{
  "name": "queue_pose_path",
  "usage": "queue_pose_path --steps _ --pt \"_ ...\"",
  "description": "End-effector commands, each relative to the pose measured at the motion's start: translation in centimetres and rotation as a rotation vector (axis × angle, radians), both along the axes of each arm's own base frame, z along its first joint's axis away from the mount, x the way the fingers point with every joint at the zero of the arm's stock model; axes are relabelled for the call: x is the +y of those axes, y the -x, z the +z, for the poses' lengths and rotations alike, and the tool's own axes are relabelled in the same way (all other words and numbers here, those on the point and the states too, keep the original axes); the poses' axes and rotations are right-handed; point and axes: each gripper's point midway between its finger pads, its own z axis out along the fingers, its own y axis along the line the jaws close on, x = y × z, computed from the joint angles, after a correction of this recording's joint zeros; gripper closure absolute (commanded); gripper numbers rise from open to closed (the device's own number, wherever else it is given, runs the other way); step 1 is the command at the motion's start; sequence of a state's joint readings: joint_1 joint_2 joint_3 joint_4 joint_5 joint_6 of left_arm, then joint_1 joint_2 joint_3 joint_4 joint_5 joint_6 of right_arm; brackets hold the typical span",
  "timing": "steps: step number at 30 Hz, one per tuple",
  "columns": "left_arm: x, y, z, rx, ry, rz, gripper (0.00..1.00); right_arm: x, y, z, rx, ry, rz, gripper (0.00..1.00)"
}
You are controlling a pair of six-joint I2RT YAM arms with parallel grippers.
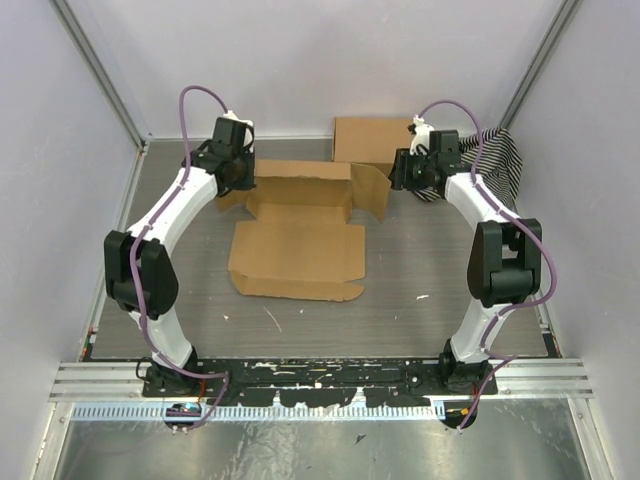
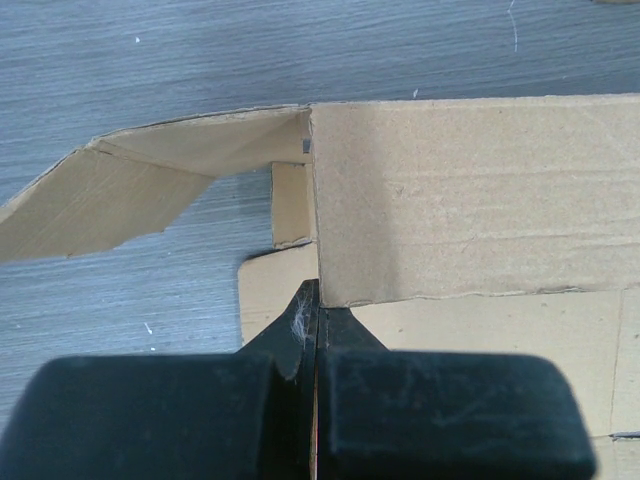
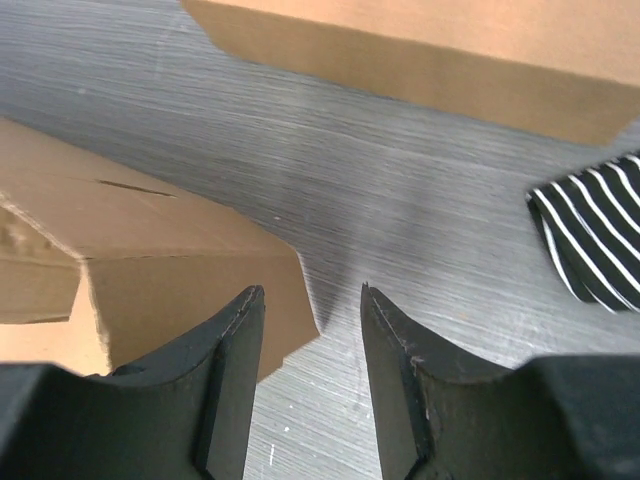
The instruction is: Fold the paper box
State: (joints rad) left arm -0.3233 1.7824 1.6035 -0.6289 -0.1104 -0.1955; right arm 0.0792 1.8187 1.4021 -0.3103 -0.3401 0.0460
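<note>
**A:** Closing on the side flap [image 3: 190, 285]? The paper box [image 1: 300, 250] lies just in front of the spare box [image 1: 368, 140].

**B:** Centre first. The right gripper [image 3: 312, 295] is spread, with the flap outside it. The left gripper [image 2: 317, 300], pressed together, sits at the rear wall [image 2: 460, 200].

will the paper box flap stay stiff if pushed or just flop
Probably stiff within each panel: the paper box is corrugated board partly folded up, unsagging. Likely hinges at creases, as the raised side flap does. Seems light, so may slide on the smooth table.
</note>
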Motion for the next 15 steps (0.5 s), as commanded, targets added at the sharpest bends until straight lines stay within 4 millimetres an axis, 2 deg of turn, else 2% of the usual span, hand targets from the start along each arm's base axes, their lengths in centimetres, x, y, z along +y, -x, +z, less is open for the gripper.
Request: queue_pose_path --steps 1,6,15 --pt "0.2 -0.2 0.0 0.017 -0.011 0.011 1.00 3.1 -0.8 4.3 -0.147 -0.122 0.171 0.51" --pt "0.2 -0.3 -0.9 0.057 -0.021 0.023 1.00 4.6 0.0 3.9 -0.141 -0.160 0.225 0.51" --pt "-0.7 -1.6 -1.1 0.155 -0.016 0.041 1.00 4.3 -0.8 3.2 -0.121 -0.141 0.200 0.51"
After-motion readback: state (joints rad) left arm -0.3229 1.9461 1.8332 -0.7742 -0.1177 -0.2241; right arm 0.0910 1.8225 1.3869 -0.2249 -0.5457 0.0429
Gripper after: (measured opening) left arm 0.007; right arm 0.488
